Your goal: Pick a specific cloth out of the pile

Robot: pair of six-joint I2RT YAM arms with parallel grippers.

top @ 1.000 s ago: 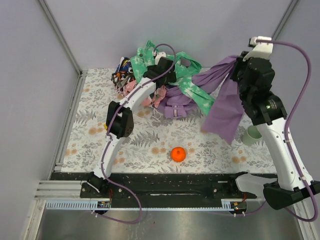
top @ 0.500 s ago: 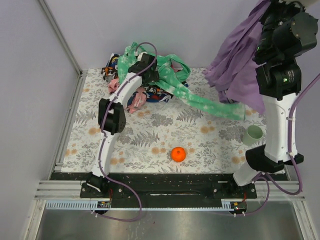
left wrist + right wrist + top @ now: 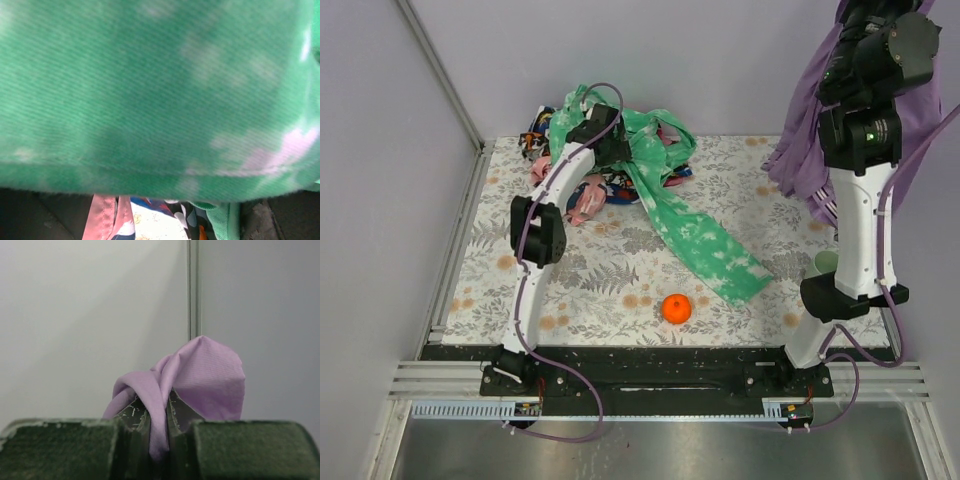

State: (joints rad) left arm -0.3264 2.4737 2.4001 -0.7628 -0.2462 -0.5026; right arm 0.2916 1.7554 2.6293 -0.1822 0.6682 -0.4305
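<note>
The lavender cloth [image 3: 802,150] hangs in the air at the far right, clear of the pile. My right gripper [image 3: 159,416] is shut on a fold of it [image 3: 210,375], raised high by the back wall. The pile [image 3: 582,190] of green-and-white, pink and dark print fabrics lies at the back left of the table. My left gripper [image 3: 595,128] rests on top of the pile, against the green cloth [image 3: 150,90]. That cloth fills most of the left wrist view, with the fingers showing at the bottom corners. A long tail of the green cloth [image 3: 710,245] trails out across the table toward the front right.
An orange ball [image 3: 676,307] lies near the front middle of the floral mat [image 3: 500,250]. A pale green cup [image 3: 823,263] stands at the right, partly behind the right arm. Grey walls enclose the back and sides.
The right arm has lifted the lavender cloth higher. The green cloth that was dragged up with it has dropped and now lies flat on the table. The left gripper stays on the pile.
</note>
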